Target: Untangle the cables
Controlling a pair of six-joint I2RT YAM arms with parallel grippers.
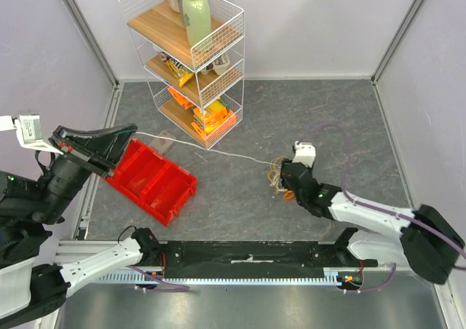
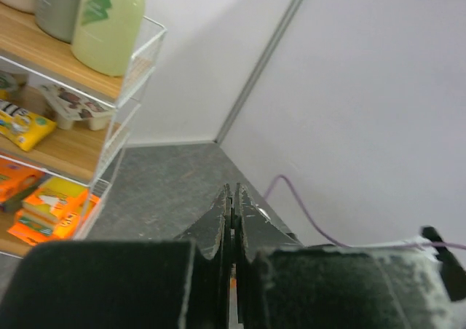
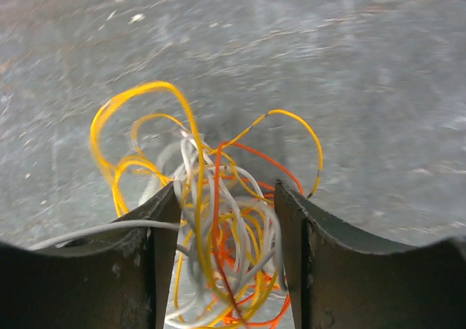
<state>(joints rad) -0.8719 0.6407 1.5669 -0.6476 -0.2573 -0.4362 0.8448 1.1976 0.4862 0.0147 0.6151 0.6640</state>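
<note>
Two arms work a snarl of wire on a grey surface; the cables, a loose knot of orange, pale yellow and white loops, lie right of centre, well apart from the red bin and the wire shelf rack at the back. The right gripper is down over the knot with its jaws apart, one finger on each side of the bundle and most of the loops between them; none is pinched, and a few yellow arcs spill out ahead of the fingertips. That straddling pose reads as letting go of the mass, low over the surface. The left gripper is raised at the far left above the bin, jaws pressed together; a single white strand runs from the knot across the surface and appears to end at the tip, so it is judged to be nipped there, though the left wrist camera shows no wire between the fingers. Held high and wide, that arm seems placed to draw one wire clear while the other releases the rest; the strand looks nearly straight, which suggests little slack is left. The knot itself remains dense; the job looks early.
</note>
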